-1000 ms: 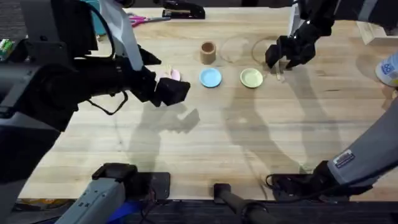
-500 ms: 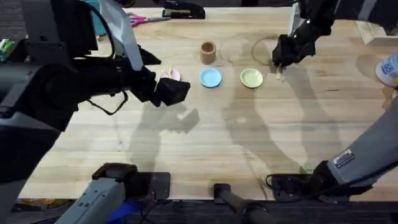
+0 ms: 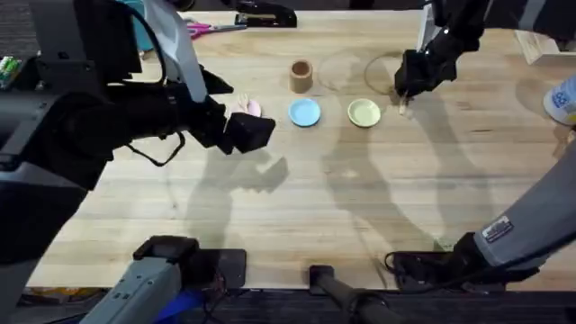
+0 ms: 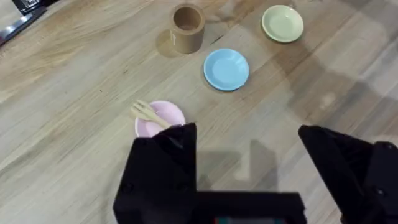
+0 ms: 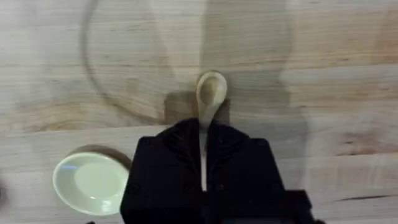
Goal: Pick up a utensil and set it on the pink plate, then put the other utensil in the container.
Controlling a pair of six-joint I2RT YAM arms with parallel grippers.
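Apparently clamped on the spoon (image 5: pixel 208 99), handle running back between its fingers, the right gripper (image 5: pixel 203 162) has the container (image 3: pixel 301 76) well off to its side.

Three views: one fixed overhead, one on each wrist.

The surface (image 3: pixel 297 207) is seen from above the arm bases, looking down and forward. The left wrist view is angled down from well above the pink plate (image 4: pixel 163 116); the right wrist view is held close over the spoon (image 5: pixel 208 93). The yellow-green plate (image 3: pixel 364 112) is shared by all three.
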